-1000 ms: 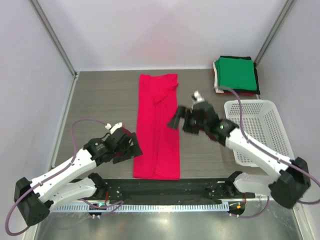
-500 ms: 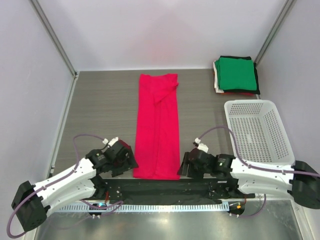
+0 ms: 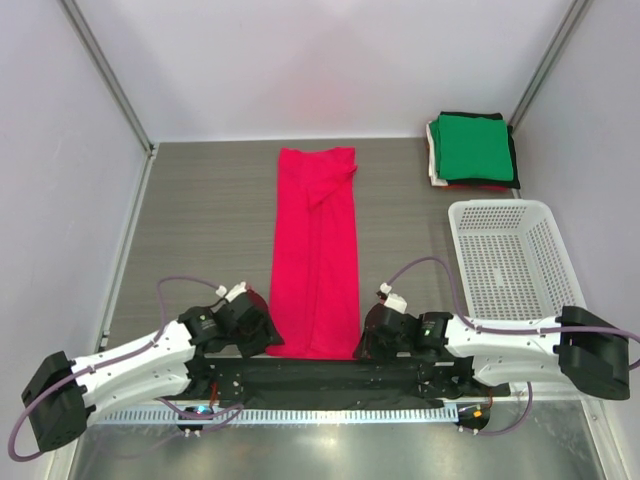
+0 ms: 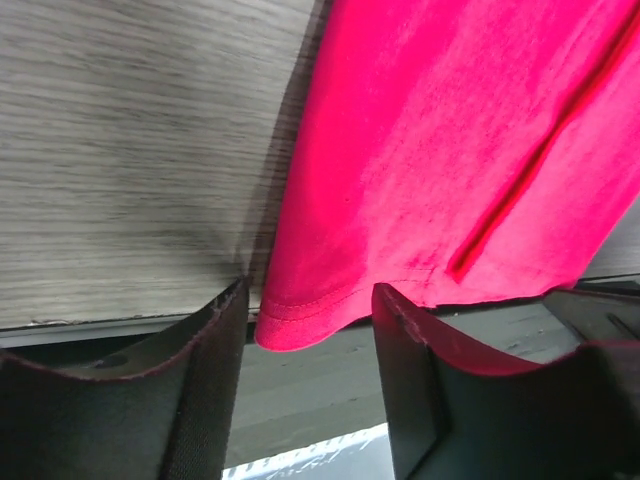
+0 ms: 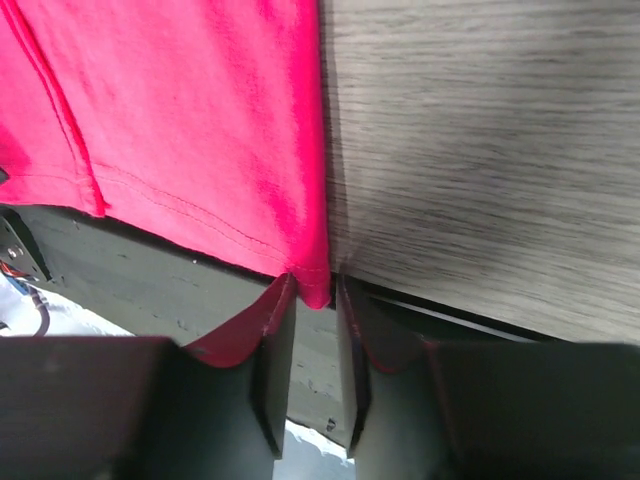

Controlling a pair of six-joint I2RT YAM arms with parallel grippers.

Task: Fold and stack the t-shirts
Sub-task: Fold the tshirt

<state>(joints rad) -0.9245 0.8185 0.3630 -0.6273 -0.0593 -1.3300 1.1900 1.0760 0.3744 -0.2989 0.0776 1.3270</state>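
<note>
A bright red-pink t-shirt [image 3: 316,250] lies folded lengthwise as a long strip down the middle of the table. Its near hem hangs slightly over the table's front edge. My left gripper [image 3: 265,338] sits low at the near left corner. In the left wrist view the hem corner [image 4: 300,322] lies between the left gripper's [image 4: 310,290] jaws, which stand well apart. My right gripper [image 3: 368,340] is at the near right corner. In the right wrist view its [image 5: 316,282] jaws are narrowed around the hem tip [image 5: 316,290], a slim gap still showing. Folded t-shirts [image 3: 472,147], green on top, are stacked at the back right.
A white mesh basket [image 3: 500,207] stands on the right side of the table, just in front of the stack. A black rail [image 3: 330,372] runs along the table's near edge below both grippers. Grey walls close in left, right and back.
Both arms dropped to the near edge. The right gripper swung from beside the shirt's middle to its near right corner. Both sets of jaws narrowed, the right more.
</note>
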